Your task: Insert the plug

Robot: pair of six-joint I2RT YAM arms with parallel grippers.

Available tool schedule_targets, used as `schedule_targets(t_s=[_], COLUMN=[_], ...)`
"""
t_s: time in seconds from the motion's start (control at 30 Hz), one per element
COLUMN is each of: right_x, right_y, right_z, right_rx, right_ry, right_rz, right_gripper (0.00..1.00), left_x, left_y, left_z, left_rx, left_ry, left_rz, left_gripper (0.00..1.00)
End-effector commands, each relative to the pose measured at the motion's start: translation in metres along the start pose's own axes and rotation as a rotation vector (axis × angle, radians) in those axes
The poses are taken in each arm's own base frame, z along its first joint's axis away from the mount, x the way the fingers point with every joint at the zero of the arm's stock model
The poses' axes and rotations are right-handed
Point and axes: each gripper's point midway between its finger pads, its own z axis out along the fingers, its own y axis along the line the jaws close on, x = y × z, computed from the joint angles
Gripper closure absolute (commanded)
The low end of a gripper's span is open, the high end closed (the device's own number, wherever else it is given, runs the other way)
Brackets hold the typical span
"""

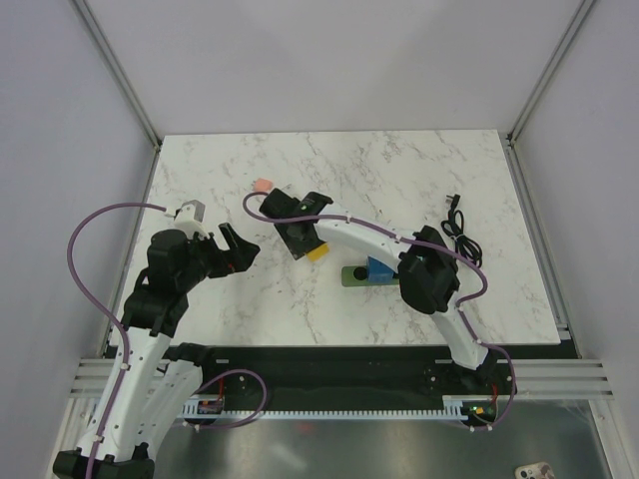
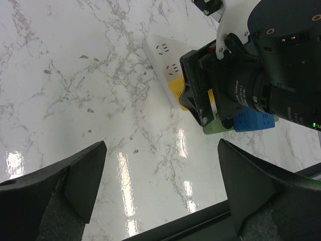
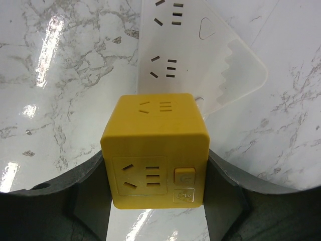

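1. The right claw [image 3: 155, 187] grips the yellow plastic socket cube [image 3: 154, 145] by its sides, lower centre, over the white power strip [image 3: 200, 50].
2. The left claw [image 2: 160, 186] gapes wide, empty.
3. The small bright-blue cube plug [image 1: 380, 268] rests on the green power strip [image 1: 353, 277], centre-right; fully seated? Hard to tell.
4. Line prongs with slots, press straight down.

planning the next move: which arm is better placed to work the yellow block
Right. The right end effector grips the yellow block at the white strip; the left end effector is open, off over bare table.
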Motion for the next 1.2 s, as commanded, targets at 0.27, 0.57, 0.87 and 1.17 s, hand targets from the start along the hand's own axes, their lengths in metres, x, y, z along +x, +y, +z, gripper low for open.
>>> schedule_targets(t_s=[0.27,0.57,0.87,1.17], right_x=[0.012,0.010,0.049,0.080], right_y=[-0.008,-0.011,-0.014,-0.009], right_z=[0.016,0.026,0.049,0.074], right_rx=[0.047,0.009,0.055,0.055], right_ry=[0.129,0.133,0.183,0.235], right_rz=[0.113,0.132,0.090,0.062], right_gripper=[1.00,1.00,1.00,1.00], left_x=[-0.003,-0.002,-0.001,-0.001], left_y=[0.000,0.001,0.002,0.003], left_z=[-0.001,-0.001,0.000,0.001], left_rx=[0.006,0.004,0.000,-0.006], left_ry=[-0.019,-0.015,-0.012,-0.008], left_rz=[0.049,0.047,0.046,0.046], left_gripper=[0.01,0.01,0.01,0.01])
